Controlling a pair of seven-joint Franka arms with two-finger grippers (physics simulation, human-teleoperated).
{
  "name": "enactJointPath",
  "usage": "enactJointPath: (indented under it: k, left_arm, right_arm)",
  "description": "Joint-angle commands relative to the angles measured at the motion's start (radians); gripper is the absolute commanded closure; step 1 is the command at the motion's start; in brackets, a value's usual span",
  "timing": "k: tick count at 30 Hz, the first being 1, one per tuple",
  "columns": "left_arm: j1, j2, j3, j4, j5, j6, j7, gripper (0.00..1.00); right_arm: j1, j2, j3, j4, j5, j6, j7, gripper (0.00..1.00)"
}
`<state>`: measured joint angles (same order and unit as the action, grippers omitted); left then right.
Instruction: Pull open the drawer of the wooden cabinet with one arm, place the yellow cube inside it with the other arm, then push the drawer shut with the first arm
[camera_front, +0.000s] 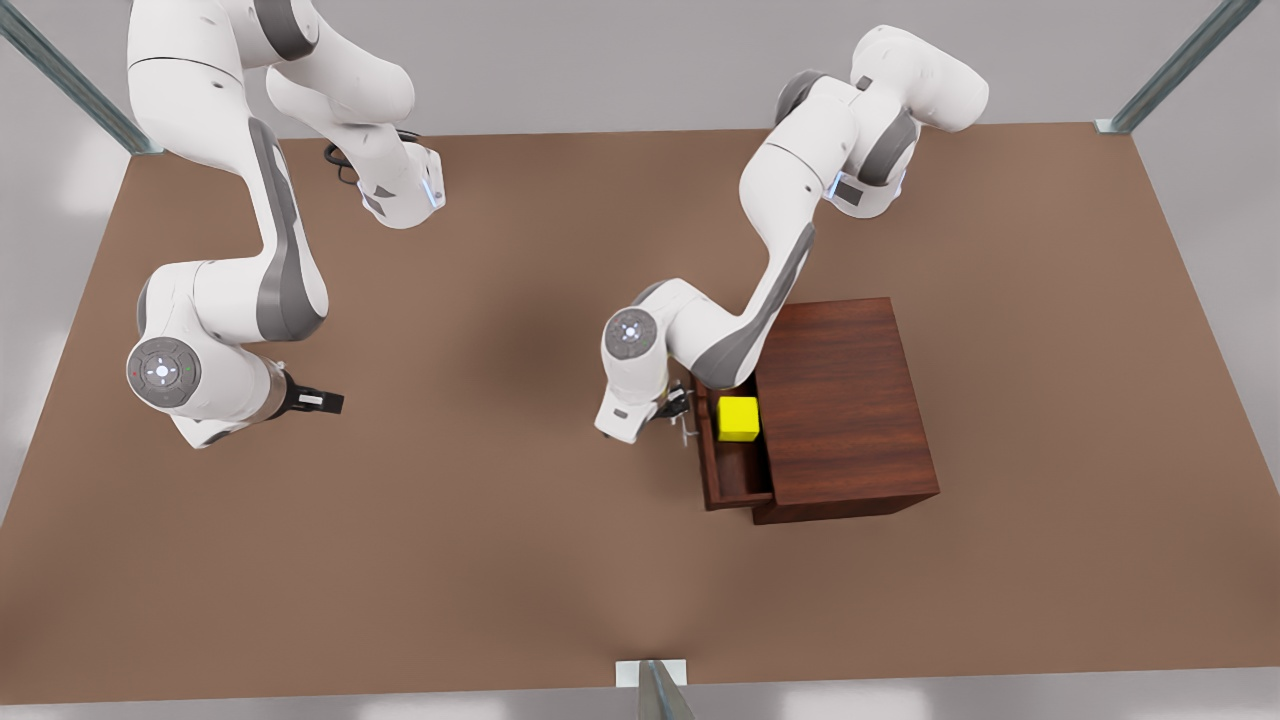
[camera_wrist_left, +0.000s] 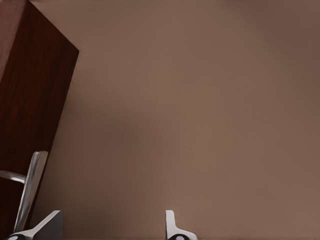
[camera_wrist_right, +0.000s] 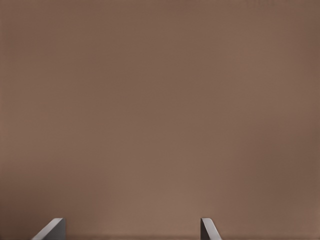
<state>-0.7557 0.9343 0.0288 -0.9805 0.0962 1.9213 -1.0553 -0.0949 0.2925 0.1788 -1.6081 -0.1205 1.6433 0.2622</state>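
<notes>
Table (camera_front: 500, 560) surface is lying bare under the right gripper (camera_front: 325, 402), which is hovering low toward the front view's left, well apart from the cabinet; in the right wrist view its fingertips (camera_wrist_right: 50, 229) are standing wide apart with nothing between them, so this arm is waiting. Moving rightward, the left gripper (camera_front: 678, 405) is sitting just beside the silver handle (camera_front: 688, 430) on the drawer (camera_front: 722, 470) front; in the left wrist view the handle (camera_wrist_left: 31, 187) is lying outside one fingertip (camera_wrist_left: 47, 224), and the fingers are spread wide, gripping nothing. The drawer is standing pulled out from the wooden cabinet (camera_front: 845, 400), and the yellow cube (camera_front: 739, 418) is resting inside it, near the cabinet's front edge. Judgement: opening and placing look done; the closing step is in hand. Next move is calling for the left gripper to press squarely against the drawer front, or the handle, and drive it straight toward the cabinet. Risk as I am seeing it: an off-centre push could skew the drawer or slide the whole cabinet.
</notes>
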Motion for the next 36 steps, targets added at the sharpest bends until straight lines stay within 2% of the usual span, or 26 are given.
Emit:
enactJointPath:
  k: [1,36]
  left_arm:
    - [0.006,-0.002,0.000,0.000,0.000,-0.030,0.089,0.00]
    - [0.067,-0.038,0.022,-0.037,0.000,-0.237,0.224,0.00]
  right_arm:
    - [0.000,-0.001,0.001,0.000,0.001,0.000,-0.028,0.00]
    - [-0.002,0.005,-0.002,0.033,0.025,-0.014,-0.028,0.00]
